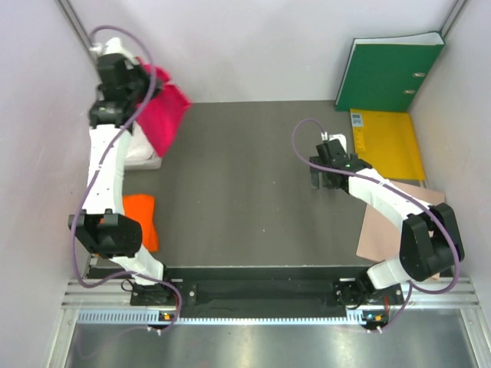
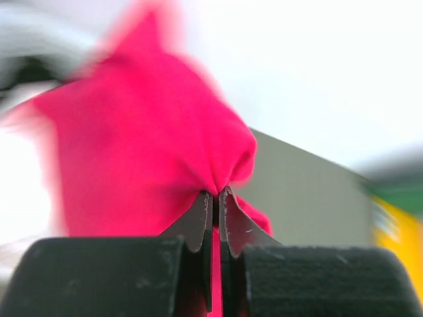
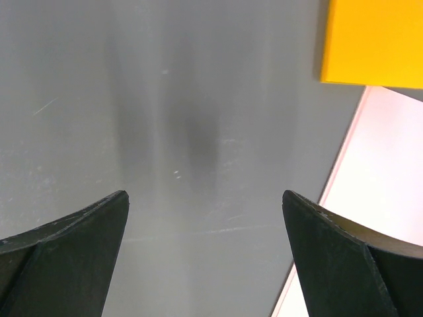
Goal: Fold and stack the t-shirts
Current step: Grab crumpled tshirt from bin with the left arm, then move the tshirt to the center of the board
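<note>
A dark grey table [image 1: 245, 192] sits between pale walls [image 1: 253, 46], with the two arms' bases at its near edge. At the far left corner the left arm is raised, and the left gripper [image 2: 216, 198] is clamped on the magenta shirt [image 2: 145, 152]. Its jaws are almost together, with a fold of cloth bunched at their tips and a thin strip of it showing in the slit between them. The left wrist view is blurred. From above, the shirt hangs from the gripper, off the table, over the far left part of it. Under it a whitish basket stands against the left wall. Nearer the bases, beside the left arm's lower link, the orange shirt [image 1: 142, 218] lies folded flat, partly hidden by that link. On the right a green binder [image 1: 387, 73] stands upright against the back wall. A yellow folder [image 1: 391, 146] lies flat just in front of it. A tan sheet [image 1: 387, 226] lies nearer the bases, partly under the right arm. The right gripper [image 3: 205, 195] hangs over bare table, left of the folder, holding nothing, with its fingers spread wide. In its wrist view a corner of the folder shows at upper right and the edge of the sheet along the right side.
</note>
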